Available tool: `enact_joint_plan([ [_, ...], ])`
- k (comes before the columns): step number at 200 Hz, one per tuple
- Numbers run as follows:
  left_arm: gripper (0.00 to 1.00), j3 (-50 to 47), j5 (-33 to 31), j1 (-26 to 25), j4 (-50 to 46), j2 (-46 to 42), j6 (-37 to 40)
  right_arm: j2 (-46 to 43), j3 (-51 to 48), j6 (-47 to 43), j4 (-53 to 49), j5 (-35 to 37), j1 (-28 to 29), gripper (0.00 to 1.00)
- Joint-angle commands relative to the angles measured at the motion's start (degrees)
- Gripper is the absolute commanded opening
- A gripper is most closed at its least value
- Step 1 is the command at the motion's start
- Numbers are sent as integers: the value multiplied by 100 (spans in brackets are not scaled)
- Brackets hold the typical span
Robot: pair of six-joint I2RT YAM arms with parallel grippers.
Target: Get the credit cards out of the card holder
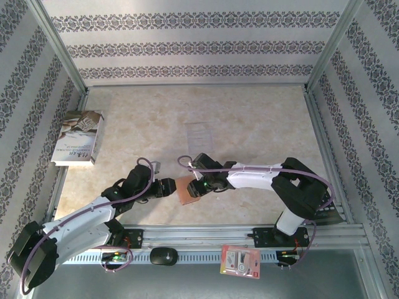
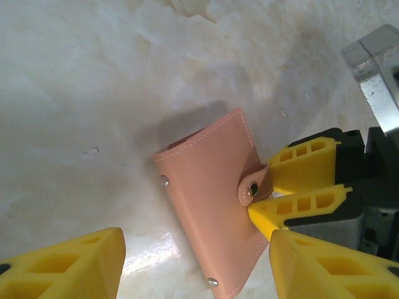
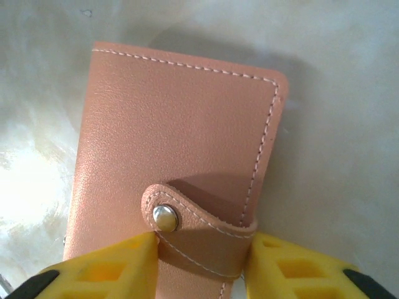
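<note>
on the table (image 1: 249, 124), our right gripper (image 3: 202, 252) pinches the strap (image 2: 257, 184) of the bendy, light-looking card holder (image 3: 168, 124); left gripper (image 2: 196, 255) gapes.

- card holder (image 3: 181, 137): smooth leather, soft sheen, pale thread stitching
- snap (image 3: 165, 218): shiny metal
- fingers (image 3: 100, 271): matt yellow plastic
- table (image 2: 75, 75): glossy, marble-look, reflects light
- rail (image 1: 206, 235): dull bare metal
- sleeve (image 1: 201, 138): clear plastic

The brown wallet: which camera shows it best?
The right wrist view: the wallet is close up, closed, stitching and snap strap sharp. The left wrist view shows it smaller, tilted; the top view, a small brown patch.
</note>
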Motion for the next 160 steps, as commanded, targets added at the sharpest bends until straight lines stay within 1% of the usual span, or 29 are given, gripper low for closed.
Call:
enact_joint_plan([
  [1,63,10,188,-64,347,27,86,-52,-148,-48,88,-163,-91,27],
  [29,63,-5,286,-64,497,4,86,-258,-236,-39,208,-179,-236,14],
  [47,63,-10,318,-67,651,-50,69,-444,-263,-51,274,-198,-325,0],
  [70,65,8,283,-60,957,-126,92,-718,-272,-38,334,-213,-481,0],
  [80,68,-7,225,-55,1170,-174,89,-872,-272,-31,359,-259,-583,0],
  [98,77,-36,130,-42,1642,-280,115,-1201,-285,-32,406,-416,-820,0],
  [113,86,-12,173,3,2010,-343,203,-1471,-264,-40,409,-645,-1056,0],
  [123,90,69,330,83,2160,-312,303,-1659,-255,-37,420,-836,-1222,0],
  [131,91,148,523,165,2301,-230,372,-1809,-255,-41,458,-1040,-1364,0],
  [148,91,230,1065,386,2919,22,379,-2100,-216,-66,499,-1445,-1572,0],
  [160,87,237,1406,543,3458,188,269,-2259,-170,-87,502,-1692,-1655,0],
])
